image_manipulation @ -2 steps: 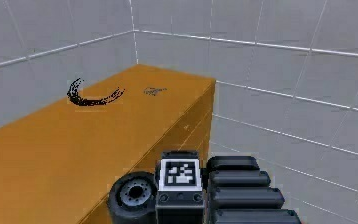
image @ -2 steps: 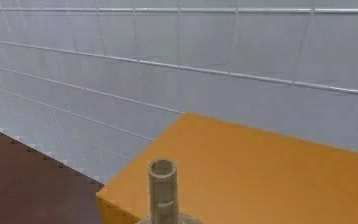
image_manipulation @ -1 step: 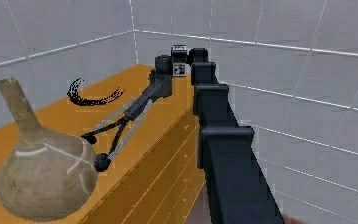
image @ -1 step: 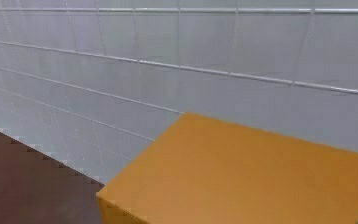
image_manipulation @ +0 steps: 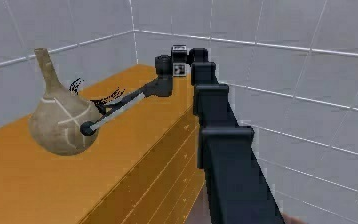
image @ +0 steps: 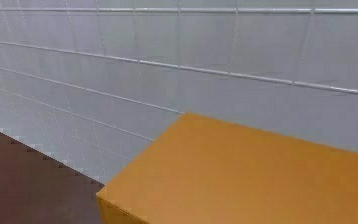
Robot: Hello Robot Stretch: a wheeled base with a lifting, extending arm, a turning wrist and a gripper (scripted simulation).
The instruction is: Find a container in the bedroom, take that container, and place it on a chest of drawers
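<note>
Jaw state: I cannot tell whether they stand apart or together, nor whether the gripper point(image_manipulation: 91, 122) holds anything, because the container point(image_manipulation: 55, 118) sits on a surface right at the fingers' far end.

Forward view: the orange-brown top of the chest of drawers point(image: 249, 170) spreads from centre toward 4 o'clock. A white tiled wall point(image: 177, 60) runs behind it; dark floor point(image: 27, 185) lies at 8 o'clock.

Arm side view: the arm point(image_manipulation: 225, 140) rises from 6 o'clock toward 12 o'clock, and the gripper reaches off its far end toward 8 o'clock. The container, a tan round-bellied vessel with a narrow neck, stands on the chest of drawers point(image_manipulation: 137, 175) at 9 o'clock of the frame. Its long axis is upright, neck near 12 o'clock. From the gripper body it lies at 8 o'clock, in line with the fingers, which end at its belly; contact I cannot confirm.
</note>
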